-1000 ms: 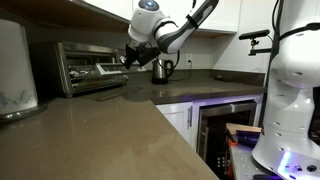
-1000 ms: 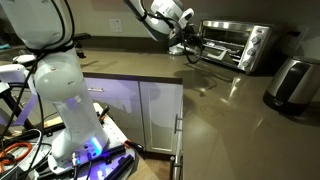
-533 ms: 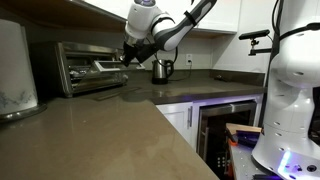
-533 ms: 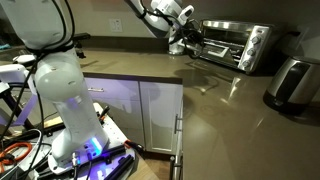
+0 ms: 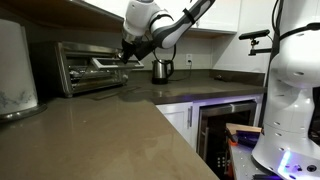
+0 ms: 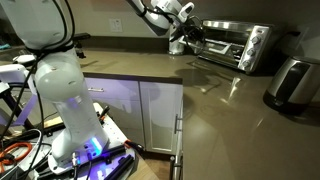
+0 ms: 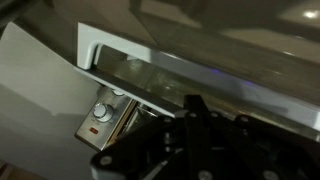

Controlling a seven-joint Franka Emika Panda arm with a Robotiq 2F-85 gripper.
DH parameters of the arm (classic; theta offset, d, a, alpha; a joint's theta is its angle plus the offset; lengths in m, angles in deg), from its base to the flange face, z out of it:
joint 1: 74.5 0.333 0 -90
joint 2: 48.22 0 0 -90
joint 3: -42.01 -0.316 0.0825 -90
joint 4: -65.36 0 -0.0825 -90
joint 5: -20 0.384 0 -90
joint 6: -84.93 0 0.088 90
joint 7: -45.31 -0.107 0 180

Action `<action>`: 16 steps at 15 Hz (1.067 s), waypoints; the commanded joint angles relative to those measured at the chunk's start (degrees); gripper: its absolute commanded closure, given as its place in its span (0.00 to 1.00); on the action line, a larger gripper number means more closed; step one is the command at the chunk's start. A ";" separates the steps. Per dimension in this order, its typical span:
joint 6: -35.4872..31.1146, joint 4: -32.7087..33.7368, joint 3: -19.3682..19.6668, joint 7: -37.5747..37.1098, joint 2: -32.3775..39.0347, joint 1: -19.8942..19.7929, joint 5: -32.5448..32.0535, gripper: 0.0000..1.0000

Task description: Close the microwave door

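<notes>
Microwave: on counter by wall, front open.
Inside: dark; wire rack, prob.
Door: hinged down, partway open.
Gripper: pinched shut, empty, tip at door's handle edge.

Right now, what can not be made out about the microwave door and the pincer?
- Contact between pincer and microwave door: too small in both exterior views; dark and blurred in the wrist view.
- Inside of the microwave: too dark in an exterior view.
- Markings on the knob: blurred in the wrist view.
</notes>
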 commanded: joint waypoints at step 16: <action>1.66 5.98 4.52 10.58 1.21 4.33 5.29 1.00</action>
